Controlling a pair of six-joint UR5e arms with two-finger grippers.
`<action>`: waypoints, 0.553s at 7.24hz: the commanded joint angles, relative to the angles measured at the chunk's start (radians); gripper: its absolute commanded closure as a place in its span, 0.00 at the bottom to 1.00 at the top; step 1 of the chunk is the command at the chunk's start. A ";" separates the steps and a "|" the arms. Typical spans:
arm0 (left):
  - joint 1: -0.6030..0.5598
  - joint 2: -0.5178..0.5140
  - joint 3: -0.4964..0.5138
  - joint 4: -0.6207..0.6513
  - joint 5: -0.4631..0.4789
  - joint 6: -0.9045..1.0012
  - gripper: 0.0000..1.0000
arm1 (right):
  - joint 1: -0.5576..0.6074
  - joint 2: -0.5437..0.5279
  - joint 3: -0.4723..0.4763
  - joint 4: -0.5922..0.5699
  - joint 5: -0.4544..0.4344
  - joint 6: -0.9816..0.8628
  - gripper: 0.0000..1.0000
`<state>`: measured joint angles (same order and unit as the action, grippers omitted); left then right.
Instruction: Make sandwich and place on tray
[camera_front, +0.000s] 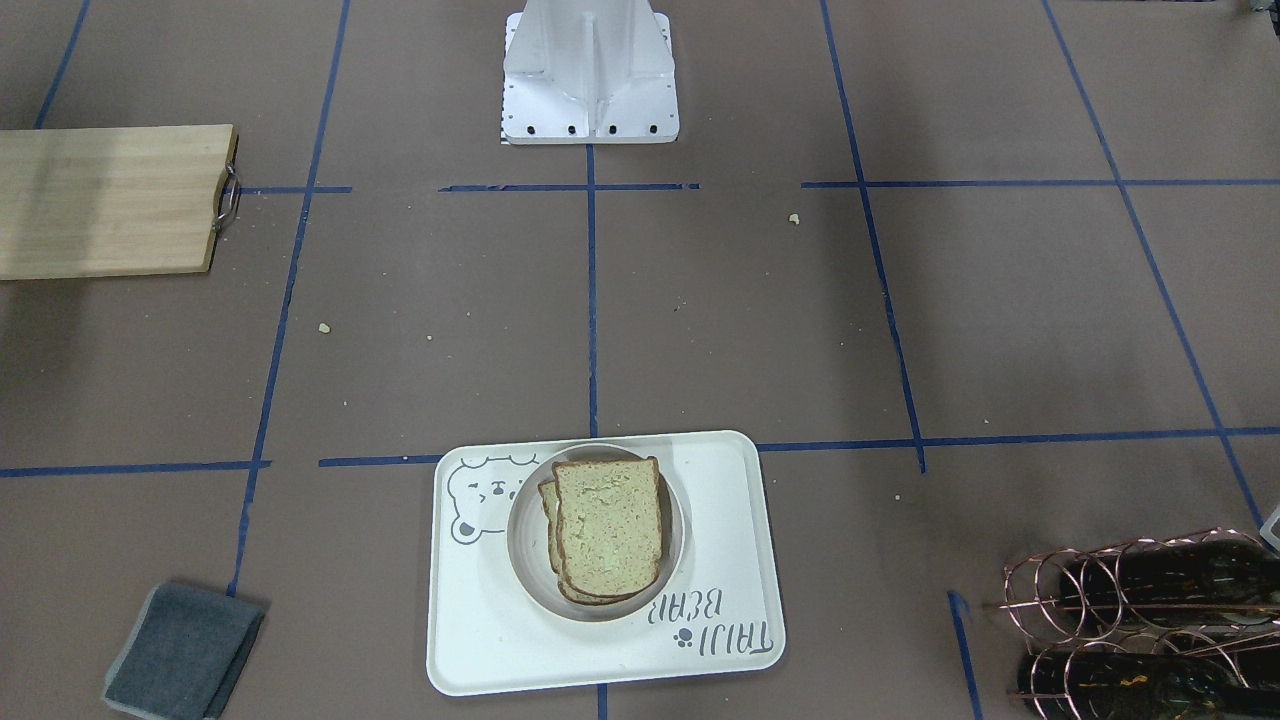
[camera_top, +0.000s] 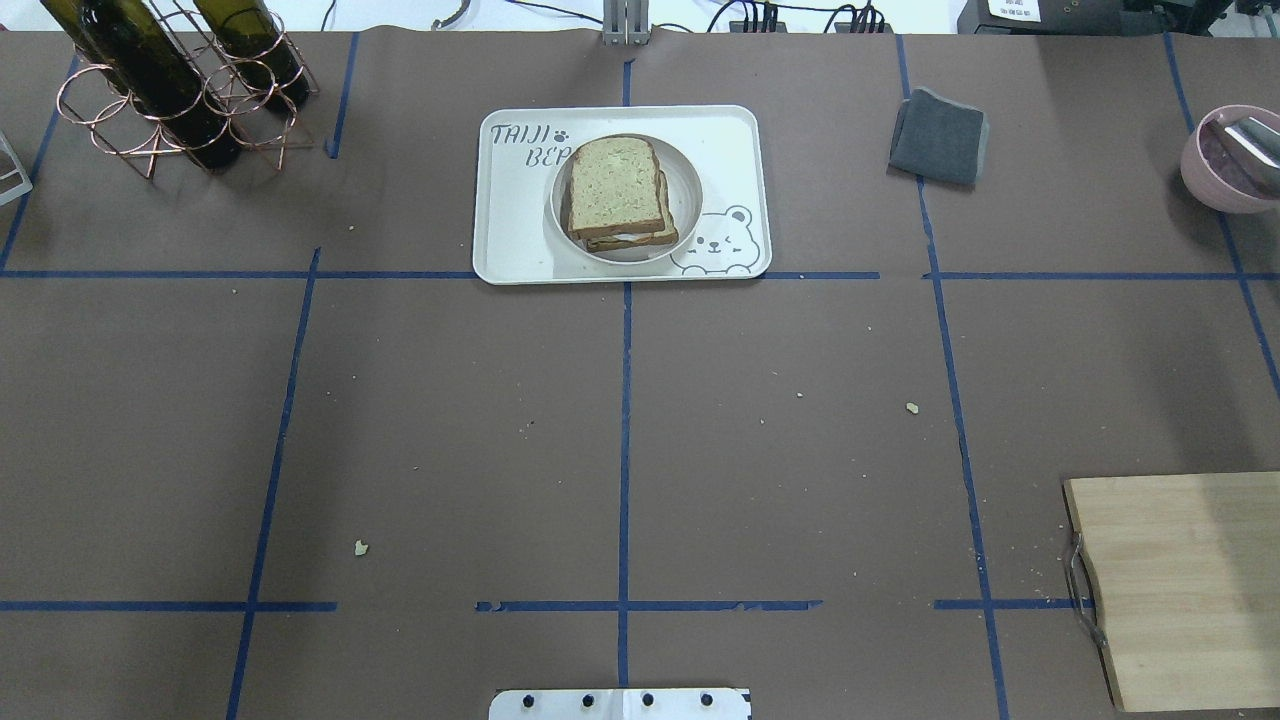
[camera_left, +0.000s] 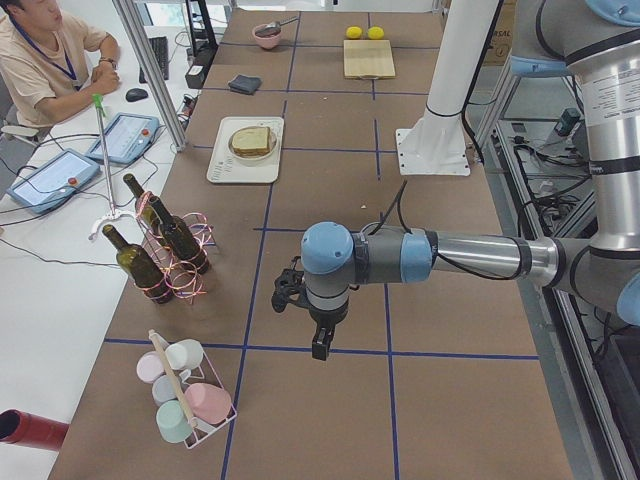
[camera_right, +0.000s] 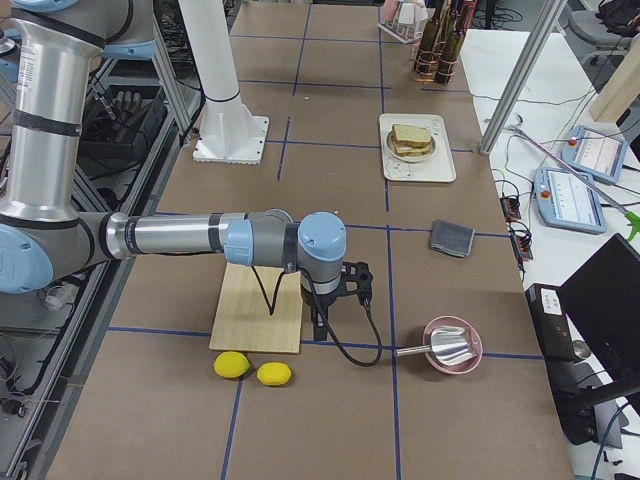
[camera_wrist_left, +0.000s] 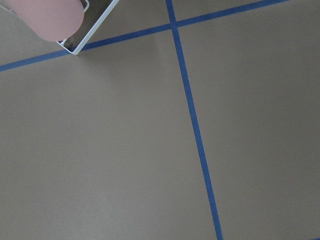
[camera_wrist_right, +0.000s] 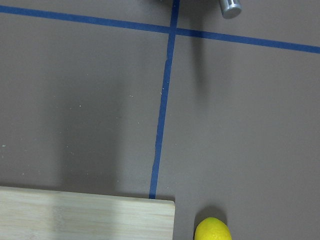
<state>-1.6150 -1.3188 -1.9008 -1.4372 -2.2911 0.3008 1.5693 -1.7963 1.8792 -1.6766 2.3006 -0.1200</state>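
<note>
I could read only 1 piece of lettering: "TAIJI BEAR", printed in grey on the tray (camera_front: 480, 620), with a small paw mark beside it. Seen from overhead, the white bowl (camera_top: 688, 190) hid the end of "BEAR".

1. Front-facing view: from across the table (camera_front: 750, 330), looking steeply downward, with the robot base (camera_front: 590, 95) at top and the tray (camera_front: 470, 640) near the bottom.
2. Overhead view: from behind the base, looking forward and down; the same tray lies far, at top centre.
3. End views: along the table from opposite ends, set back; both include the tray.
4. Wrist views: close, looking downward on blue tape lines (camera_wrist_left: 192, 120); the right one shares the cutting board (camera_wrist_right: 85, 220) with the right end view.
</note>
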 joint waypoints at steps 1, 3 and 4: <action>-0.002 -0.002 0.029 0.001 0.010 0.001 0.00 | 0.000 -0.006 0.000 0.000 -0.001 -0.001 0.00; -0.003 -0.013 0.008 -0.002 0.012 0.001 0.00 | 0.000 -0.008 -0.002 0.000 -0.003 -0.004 0.00; -0.003 -0.013 -0.003 0.000 0.010 0.003 0.00 | 0.000 -0.014 -0.003 0.000 -0.003 -0.004 0.00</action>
<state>-1.6179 -1.3281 -1.8927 -1.4374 -2.2803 0.3026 1.5693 -1.8049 1.8778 -1.6766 2.2985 -0.1231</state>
